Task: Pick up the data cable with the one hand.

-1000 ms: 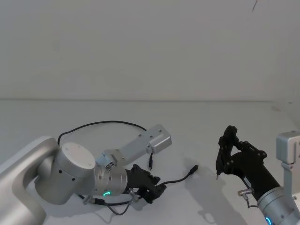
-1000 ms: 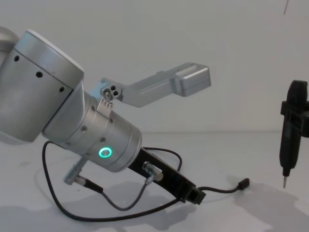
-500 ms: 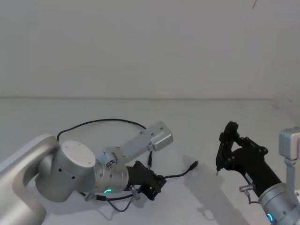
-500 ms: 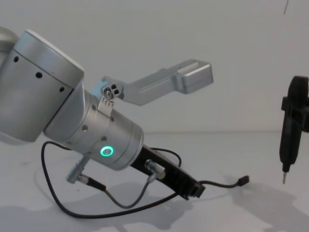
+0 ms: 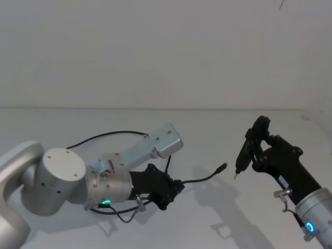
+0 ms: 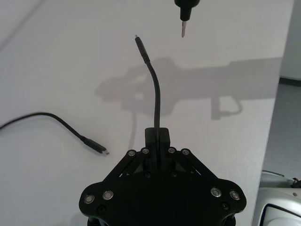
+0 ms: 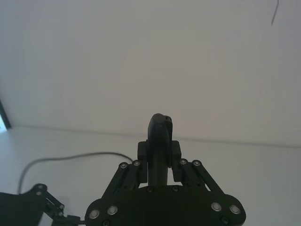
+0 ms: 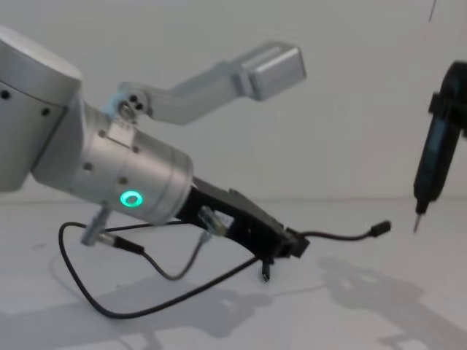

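The data cable (image 5: 199,180) is a thin black cord, and my left gripper (image 5: 175,185) is shut on it a short way from one end. In the left wrist view the cable (image 6: 156,94) rises from between the jaws of the left gripper (image 6: 156,134) to a small plug (image 6: 138,38). From the chest, the left gripper (image 8: 295,246) hangs above the table and the held plug (image 8: 379,230) points right, off the surface. The cable's other plug (image 6: 96,147) lies on the table, and the rest of the cord (image 5: 104,136) loops behind the left arm. My right gripper (image 5: 241,161) hovers with a black screwdriver in it, just right of the raised plug.
The white table (image 5: 207,223) lies under both arms, with its edge (image 6: 282,94) beyond the right gripper. A grey wire with silver plugs (image 8: 171,270) hangs under my left wrist. A plain wall stands behind.
My left gripper has risen off the table with the cable in it, and the free plug end has lifted with it. The right gripper has moved up slightly.
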Available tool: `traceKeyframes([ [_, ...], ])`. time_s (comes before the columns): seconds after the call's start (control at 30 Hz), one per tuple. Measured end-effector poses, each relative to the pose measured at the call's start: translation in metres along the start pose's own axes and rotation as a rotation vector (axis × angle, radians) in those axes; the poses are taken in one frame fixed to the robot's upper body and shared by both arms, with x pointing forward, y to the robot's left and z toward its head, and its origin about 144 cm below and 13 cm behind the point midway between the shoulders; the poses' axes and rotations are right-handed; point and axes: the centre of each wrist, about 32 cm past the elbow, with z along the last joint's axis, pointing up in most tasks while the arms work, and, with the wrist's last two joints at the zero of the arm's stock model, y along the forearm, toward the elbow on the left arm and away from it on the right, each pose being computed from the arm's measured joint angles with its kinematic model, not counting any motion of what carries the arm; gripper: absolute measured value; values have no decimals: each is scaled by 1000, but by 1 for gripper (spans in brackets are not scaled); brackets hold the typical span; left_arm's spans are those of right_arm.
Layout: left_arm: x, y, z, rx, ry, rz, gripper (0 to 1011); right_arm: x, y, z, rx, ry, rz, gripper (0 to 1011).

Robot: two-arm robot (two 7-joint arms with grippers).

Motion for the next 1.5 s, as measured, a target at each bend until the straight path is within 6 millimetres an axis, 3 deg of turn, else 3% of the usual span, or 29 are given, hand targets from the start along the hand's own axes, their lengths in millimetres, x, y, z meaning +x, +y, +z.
traceKeyframes([
  [0.57, 18, 35, -2, -31, -79, -48, 36, 6, -3, 37, 106, 76, 34, 279],
  [0.97, 23, 44, -2, -31, -98, -65, 36, 9, 0, 44, 99, 46, 21, 279],
  [1.5, 24, 48, -2, -31, -106, -72, 36, 2, 12, 38, 36, 18, 17, 279],
])
